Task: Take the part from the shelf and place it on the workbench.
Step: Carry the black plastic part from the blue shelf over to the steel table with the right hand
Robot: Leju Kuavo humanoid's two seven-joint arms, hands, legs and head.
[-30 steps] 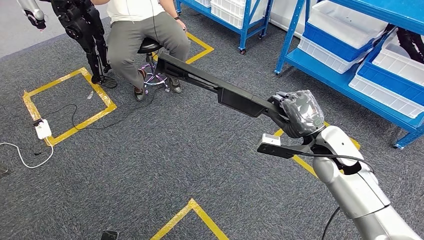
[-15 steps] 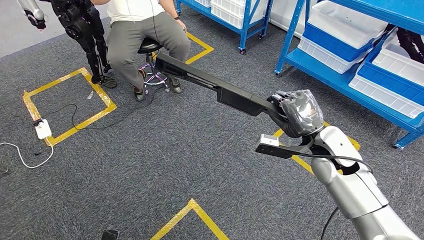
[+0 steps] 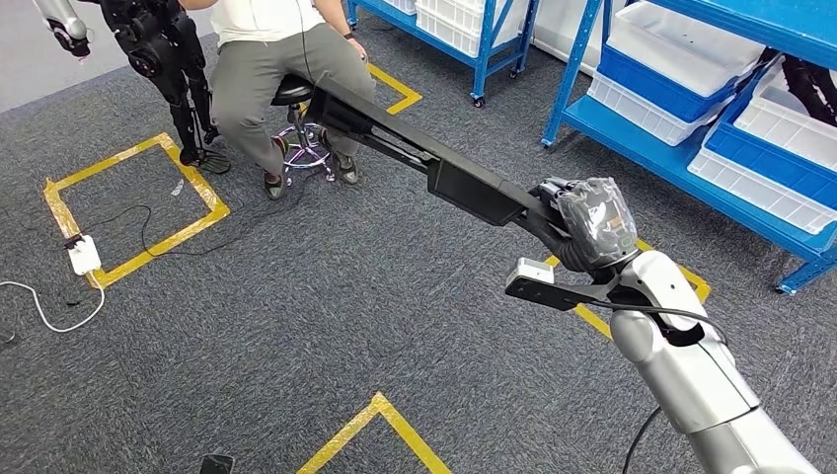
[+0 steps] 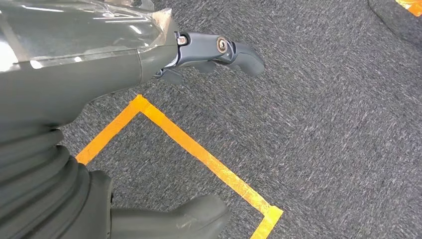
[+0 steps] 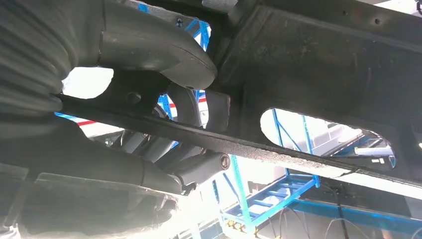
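Observation:
A long black part (image 3: pixel 434 168) is gripped at its near end by my right hand (image 3: pixel 587 222), and it sticks out to the upper left over the carpet toward a seated person. In the right wrist view my thumb and fingers (image 5: pixel 164 55) wrap around the black part (image 5: pixel 318 74) from below. My left hand (image 4: pixel 209 50) hangs over the grey carpet with its fingers loosely apart and nothing in it.
Blue shelves (image 3: pixel 681 138) with white bins stand at the right and back. A person (image 3: pixel 281 59) sits on a stool (image 3: pixel 301 99) near the part's far end, beside a black robot (image 3: pixel 163 49). Yellow tape squares (image 3: pixel 128 207) mark the carpet; a power strip (image 3: pixel 84 255) and cables lie left.
The far end of the black part has tilted slightly upward, toward the person's stool. My right hand has stayed nearly in place.

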